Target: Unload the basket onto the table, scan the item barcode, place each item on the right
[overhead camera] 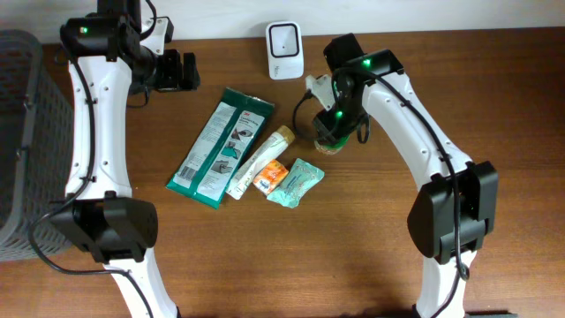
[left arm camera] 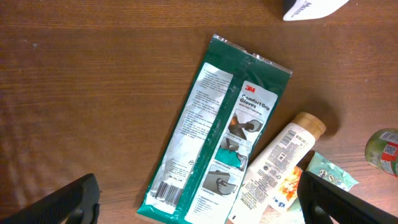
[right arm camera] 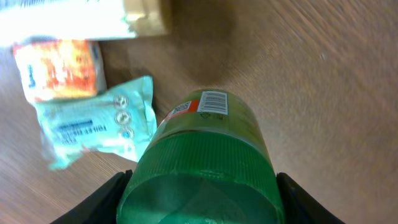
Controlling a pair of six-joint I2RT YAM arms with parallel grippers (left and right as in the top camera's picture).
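The item in hand is a green jar [right arm camera: 205,168] with a ribbed green lid, held above the table, its barcode [right arm camera: 214,101] showing on the label. My right gripper [right arm camera: 202,199] reaches down over it, and both fingers [right arm camera: 99,202] press against the sides of the lid. From overhead the jar [overhead camera: 331,143] sits under the right gripper [overhead camera: 334,131], just below the white scanner [overhead camera: 285,38] at the back edge. My left gripper [left arm camera: 202,202] hangs open above the table, nothing between its fingers; overhead it is the left gripper [overhead camera: 177,71] at the back left.
A green glove pack [overhead camera: 221,146], a white tube [overhead camera: 260,159], an orange packet [overhead camera: 270,176] and a teal packet [overhead camera: 296,183] lie in a cluster left of the jar. A dark mesh basket [overhead camera: 26,132] stands at the far left.
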